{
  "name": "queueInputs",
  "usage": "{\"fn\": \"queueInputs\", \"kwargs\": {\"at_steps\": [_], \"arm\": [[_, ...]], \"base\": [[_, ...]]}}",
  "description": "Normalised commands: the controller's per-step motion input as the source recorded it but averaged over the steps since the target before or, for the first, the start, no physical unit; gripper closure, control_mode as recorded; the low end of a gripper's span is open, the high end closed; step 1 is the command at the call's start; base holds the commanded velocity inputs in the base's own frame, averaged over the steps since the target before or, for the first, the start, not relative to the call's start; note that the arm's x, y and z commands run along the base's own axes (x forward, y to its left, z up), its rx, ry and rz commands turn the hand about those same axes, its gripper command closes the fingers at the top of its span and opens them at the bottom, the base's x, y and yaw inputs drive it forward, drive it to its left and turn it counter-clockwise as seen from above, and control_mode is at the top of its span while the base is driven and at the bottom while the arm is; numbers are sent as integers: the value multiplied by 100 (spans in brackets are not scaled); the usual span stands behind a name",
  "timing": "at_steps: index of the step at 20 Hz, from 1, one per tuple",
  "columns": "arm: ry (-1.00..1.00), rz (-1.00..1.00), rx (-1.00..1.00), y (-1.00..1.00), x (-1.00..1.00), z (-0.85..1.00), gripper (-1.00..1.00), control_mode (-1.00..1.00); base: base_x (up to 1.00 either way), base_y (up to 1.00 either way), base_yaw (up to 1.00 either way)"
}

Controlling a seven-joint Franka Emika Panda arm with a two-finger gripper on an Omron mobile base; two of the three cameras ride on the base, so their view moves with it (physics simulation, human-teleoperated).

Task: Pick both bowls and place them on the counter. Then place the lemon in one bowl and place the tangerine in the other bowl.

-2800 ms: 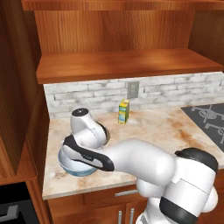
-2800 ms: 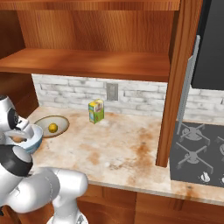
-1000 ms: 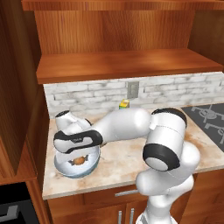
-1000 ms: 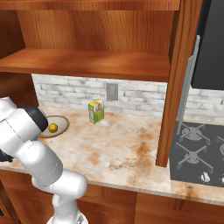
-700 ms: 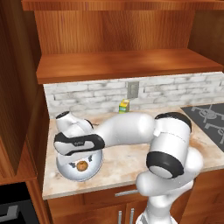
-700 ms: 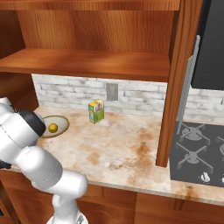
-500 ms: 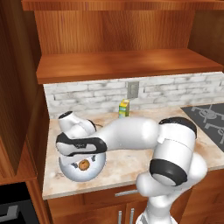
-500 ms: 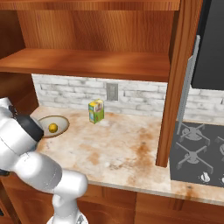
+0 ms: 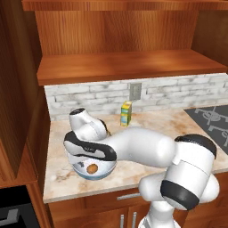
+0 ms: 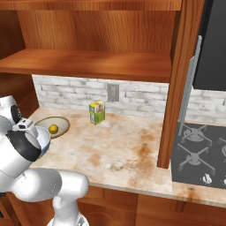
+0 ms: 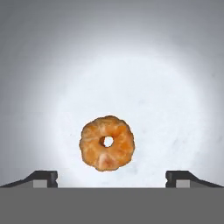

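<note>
The tangerine (image 11: 107, 143) lies loose on the white floor of the deeper bowl (image 11: 131, 78), just above and between my fingertips. My gripper (image 11: 111, 178) is open over it and touches nothing. From the left base view, my hand hangs over that blue-patterned bowl (image 9: 104, 168) at the counter's (image 9: 147, 122) front left, with the tangerine (image 9: 92, 168) inside. In the right base view the shallow tan-rimmed bowl (image 10: 55, 125) sits further back on the counter (image 10: 114, 150) with the lemon (image 10: 53, 129) in it.
A yellow-green carton (image 9: 126, 113) stands by the brick backsplash. A wooden shelf (image 9: 129, 67) hangs above the counter. A tall wooden post (image 10: 176, 88) divides the counter from the stove (image 10: 198, 159) at the right.
My jaws have spread and the tangerine lies free in the deeper bowl. The arm's elbow has swung lower and to the right while the hand stays over the bowl.
</note>
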Motion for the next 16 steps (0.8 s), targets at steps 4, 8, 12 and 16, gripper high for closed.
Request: {"fn": "queueInputs", "kwargs": {"at_steps": [4,8,12,16], "arm": [[0,11,20,-11,-5,3,-100,-100],[-1,16,20,-11,-5,21,-100,-100],[-8,13,10,-21,-26,44,-100,-100],[-14,8,3,-27,-32,50,-100,-100]], "base": [[0,0,0],[0,0,0],[0,0,0],[0,0,0]]}}
